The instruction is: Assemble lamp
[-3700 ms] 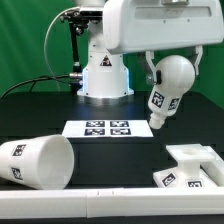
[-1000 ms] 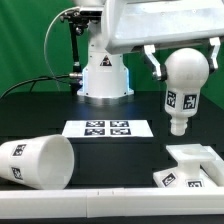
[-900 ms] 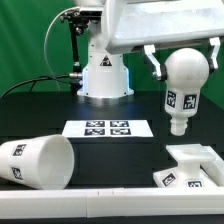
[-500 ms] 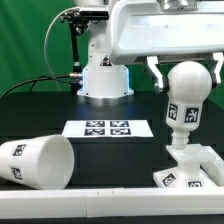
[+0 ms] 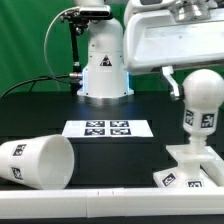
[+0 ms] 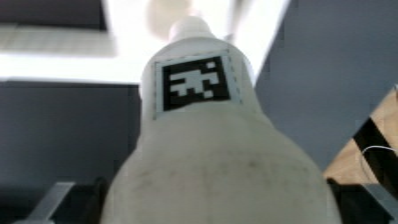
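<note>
Three smooth white plastic parts: the round-headed bulb point(image 5: 198, 118) hangs upright, its globe clamped between the gripper point(image 5: 200, 84) jaws, tapered stem tip at the top of the flared base point(image 5: 190, 165); the cup-like shade point(image 5: 35, 162) lies on its side near the flat marker board point(image 5: 106, 128)

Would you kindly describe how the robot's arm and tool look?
The tool is a broad, boxy white housing with rounded corners and slim fingers. The arm's white pedestal carries a triangle logo, with black cables running beside it.
</note>
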You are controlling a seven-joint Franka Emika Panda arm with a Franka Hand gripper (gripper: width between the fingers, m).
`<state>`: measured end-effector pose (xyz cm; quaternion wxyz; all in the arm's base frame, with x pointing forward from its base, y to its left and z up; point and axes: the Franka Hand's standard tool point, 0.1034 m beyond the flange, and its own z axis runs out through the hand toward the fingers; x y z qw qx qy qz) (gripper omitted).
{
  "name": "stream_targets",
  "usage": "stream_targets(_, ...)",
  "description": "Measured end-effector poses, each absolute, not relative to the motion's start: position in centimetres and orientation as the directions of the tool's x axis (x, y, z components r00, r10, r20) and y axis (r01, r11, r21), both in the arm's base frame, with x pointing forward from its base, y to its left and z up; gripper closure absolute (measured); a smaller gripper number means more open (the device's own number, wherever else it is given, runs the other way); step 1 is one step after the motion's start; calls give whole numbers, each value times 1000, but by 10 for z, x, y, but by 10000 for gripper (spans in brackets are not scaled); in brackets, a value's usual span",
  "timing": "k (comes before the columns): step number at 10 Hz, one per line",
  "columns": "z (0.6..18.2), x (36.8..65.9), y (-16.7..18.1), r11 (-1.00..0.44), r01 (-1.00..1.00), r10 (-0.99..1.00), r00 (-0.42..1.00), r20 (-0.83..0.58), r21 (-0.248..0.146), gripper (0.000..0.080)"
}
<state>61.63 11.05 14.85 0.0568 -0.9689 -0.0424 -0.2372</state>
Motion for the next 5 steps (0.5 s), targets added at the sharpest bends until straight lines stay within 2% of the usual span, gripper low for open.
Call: stream_targets(5, 146, 615, 108, -991, 99, 48, 882, 468, -86, 223)
